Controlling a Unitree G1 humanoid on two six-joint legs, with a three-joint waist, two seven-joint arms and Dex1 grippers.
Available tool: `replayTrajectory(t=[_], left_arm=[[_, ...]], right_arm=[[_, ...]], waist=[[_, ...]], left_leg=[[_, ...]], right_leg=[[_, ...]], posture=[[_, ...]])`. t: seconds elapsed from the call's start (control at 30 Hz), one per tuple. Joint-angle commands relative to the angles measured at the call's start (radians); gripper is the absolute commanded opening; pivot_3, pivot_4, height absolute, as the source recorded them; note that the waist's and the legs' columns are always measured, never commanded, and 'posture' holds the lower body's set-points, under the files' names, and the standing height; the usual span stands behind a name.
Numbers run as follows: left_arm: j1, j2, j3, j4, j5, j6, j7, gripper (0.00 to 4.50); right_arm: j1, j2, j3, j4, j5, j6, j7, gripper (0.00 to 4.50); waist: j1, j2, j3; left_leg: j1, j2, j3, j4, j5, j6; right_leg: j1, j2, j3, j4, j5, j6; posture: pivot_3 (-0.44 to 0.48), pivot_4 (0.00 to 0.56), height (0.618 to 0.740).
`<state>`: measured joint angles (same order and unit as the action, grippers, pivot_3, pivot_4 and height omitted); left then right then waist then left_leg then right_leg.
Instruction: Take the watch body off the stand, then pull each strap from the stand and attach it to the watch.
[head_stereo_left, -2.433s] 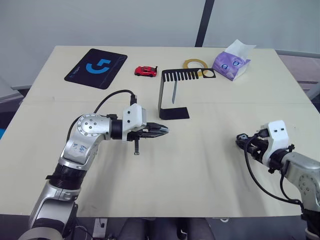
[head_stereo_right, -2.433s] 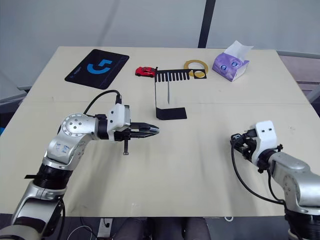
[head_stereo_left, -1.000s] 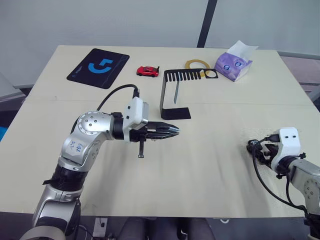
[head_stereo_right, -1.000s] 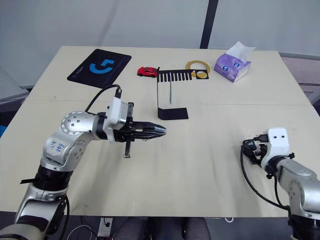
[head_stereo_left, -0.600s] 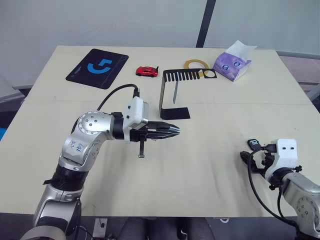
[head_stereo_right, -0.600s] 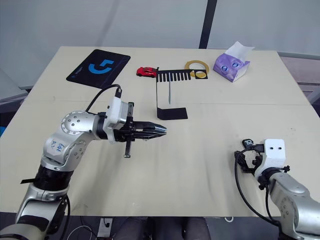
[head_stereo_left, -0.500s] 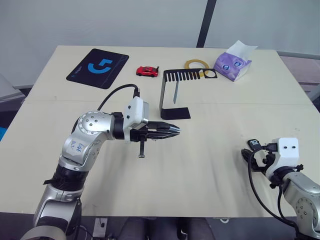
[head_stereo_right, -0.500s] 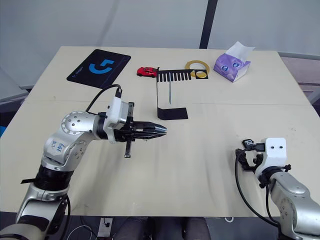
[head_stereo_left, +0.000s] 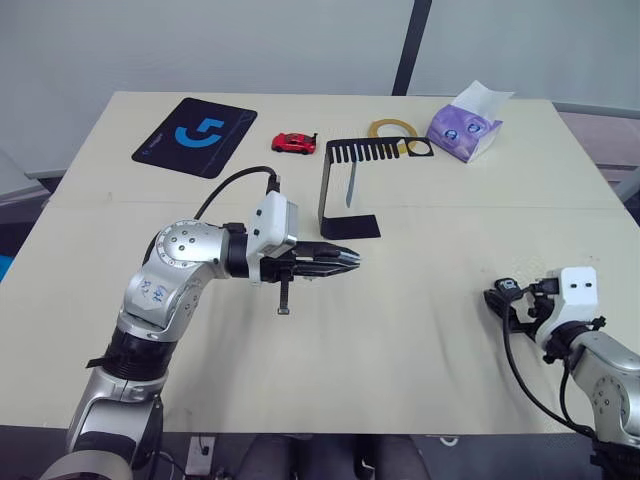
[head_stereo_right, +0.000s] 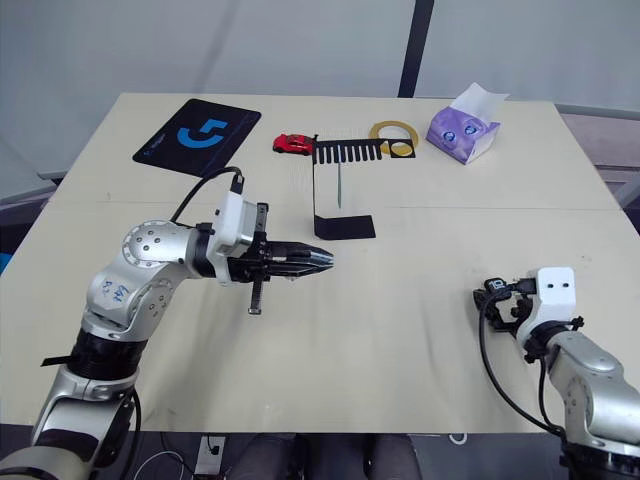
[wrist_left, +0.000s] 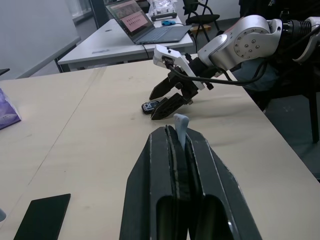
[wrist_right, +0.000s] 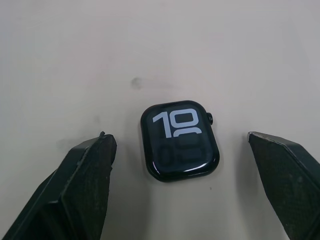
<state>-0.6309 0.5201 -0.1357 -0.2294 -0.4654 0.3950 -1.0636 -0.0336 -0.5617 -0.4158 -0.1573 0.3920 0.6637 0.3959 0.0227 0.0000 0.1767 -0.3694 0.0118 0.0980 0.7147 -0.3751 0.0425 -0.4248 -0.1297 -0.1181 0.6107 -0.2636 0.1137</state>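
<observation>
Left gripper clamps one strap mid-table; right gripper hangs spread over the watch body, flat on the table's near right. Next, I'd say: grasp it for joining.

Both arms are silver-grey metal with rounded joint housings; the left one carries small blue marks and a black band lower down. Each wrist wears a white boxy camera block fed by a looping black cable. The left tool and right tool have black tapered fingers.
</observation>
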Motion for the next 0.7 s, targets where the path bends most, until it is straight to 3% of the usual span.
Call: replayTrajectory(t=[0.03,0.37,0.43,0.6,0.7], left_arm=[[-0.015,0.006,0.025,-0.041,-0.016,-0.001,0.009,0.0],[-0.015,0.007,0.025,-0.04,-0.015,-0.001,0.011,0.0],[-0.016,0.007,0.024,-0.039,-0.015,-0.002,0.01,0.0],[-0.017,0.006,0.023,-0.038,-0.014,-0.004,0.007,0.0],[-0.017,0.008,0.023,-0.039,-0.015,-0.001,0.007,0.0]], right_arm=[[0.005,-0.006,0.018,0.028,-0.021,-0.013,0.002,4.48],[0.019,0.004,0.026,0.03,-0.029,-0.024,-0.017,4.48],[0.017,0.007,0.022,0.032,-0.025,-0.019,-0.023,3.95],[0.013,0.016,0.013,0.033,-0.007,0.007,-0.025,2.01],[0.018,0.016,0.014,0.025,-0.005,0.014,-0.024,2.01]], waist=[[0.0,0.0,0.0],[0.0,0.0,0.0],[0.0,0.0,0.0],[0.003,0.0,0.0],[0.003,0.0,0.0]], left_leg=[[0.0,0.0,0.0,0.0,0.0,0.0],[0.001,0.0,0.0,0.0,0.0,0.0],[0.001,0.0,0.0,0.0,0.0,0.0],[0.001,0.0,-0.001,0.001,0.0,0.0],[0.001,0.0,-0.002,0.001,0.0,0.0]], right_leg=[[0.0,0.0,0.0,0.0,0.0,0.0],[0.001,0.0,0.0,0.0,0.0,0.0],[0.001,0.0,0.0,0.0,0.0,0.0],[0.002,0.0,0.0,0.0,0.0,0.0],[0.003,-0.001,-0.001,-0.001,0.0,0.0]], posture=[[0.0,0.15,0.738],[0.0,0.15,0.738],[0.0,0.15,0.738],[0.0,0.15,0.738],[0.0,0.15,0.738]])
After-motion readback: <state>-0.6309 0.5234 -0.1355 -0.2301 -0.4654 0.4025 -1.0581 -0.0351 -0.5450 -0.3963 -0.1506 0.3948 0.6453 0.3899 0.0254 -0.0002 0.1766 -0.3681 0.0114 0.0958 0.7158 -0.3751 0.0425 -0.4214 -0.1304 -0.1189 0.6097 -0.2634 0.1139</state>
